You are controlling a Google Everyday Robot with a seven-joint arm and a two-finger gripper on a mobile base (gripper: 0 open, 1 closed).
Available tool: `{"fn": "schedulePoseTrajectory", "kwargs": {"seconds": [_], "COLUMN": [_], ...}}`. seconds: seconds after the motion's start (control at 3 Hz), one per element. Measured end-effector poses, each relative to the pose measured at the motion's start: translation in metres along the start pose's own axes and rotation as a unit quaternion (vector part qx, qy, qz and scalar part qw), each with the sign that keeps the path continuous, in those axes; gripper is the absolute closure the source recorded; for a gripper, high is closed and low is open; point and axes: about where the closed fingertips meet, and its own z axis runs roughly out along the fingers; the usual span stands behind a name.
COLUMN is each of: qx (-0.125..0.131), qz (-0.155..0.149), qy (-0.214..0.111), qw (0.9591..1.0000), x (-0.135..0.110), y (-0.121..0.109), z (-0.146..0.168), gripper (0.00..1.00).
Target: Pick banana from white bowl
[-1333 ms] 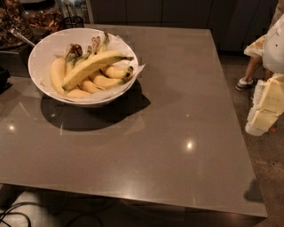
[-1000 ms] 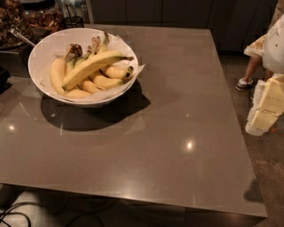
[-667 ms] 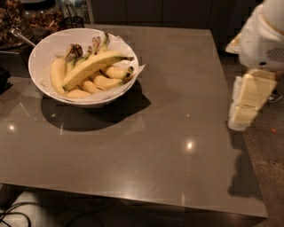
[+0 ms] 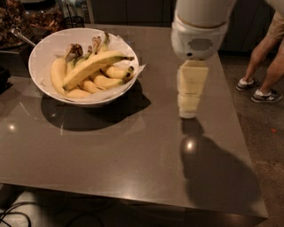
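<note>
Banana (image 4: 91, 66) lies in the bowl (image 4: 80, 31) at upper left, while your gripper (image 4: 189, 106) hangs right of centre, and you cannot tell whether it is wide or narrow.

— Where is the arm (image 4: 202, 11)?
— It hangs in from the top edge, right of centre, and ends in a rounded white wrist housing (image 4: 199, 44).
— And the gripper (image 4: 188, 111)?
— Directly below that housing, pale and blocky, pointing straight down, its tip about mid-height in the view.
</note>
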Motion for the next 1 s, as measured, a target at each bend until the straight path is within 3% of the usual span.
{"fn": "schedulePoseTrajectory", "kwargs": {"seconds": [0.67,1.0], "qx": [0.03,0.043], "qz": [-0.007,-0.044], "qy": [-0.028,-0.031], "qw": [0.9991,0.9976], "x": [-0.025,-0.064], "y": [-0.014,-0.03], "z": [-0.009,-0.021], "gripper": [0.0,0.0]}}
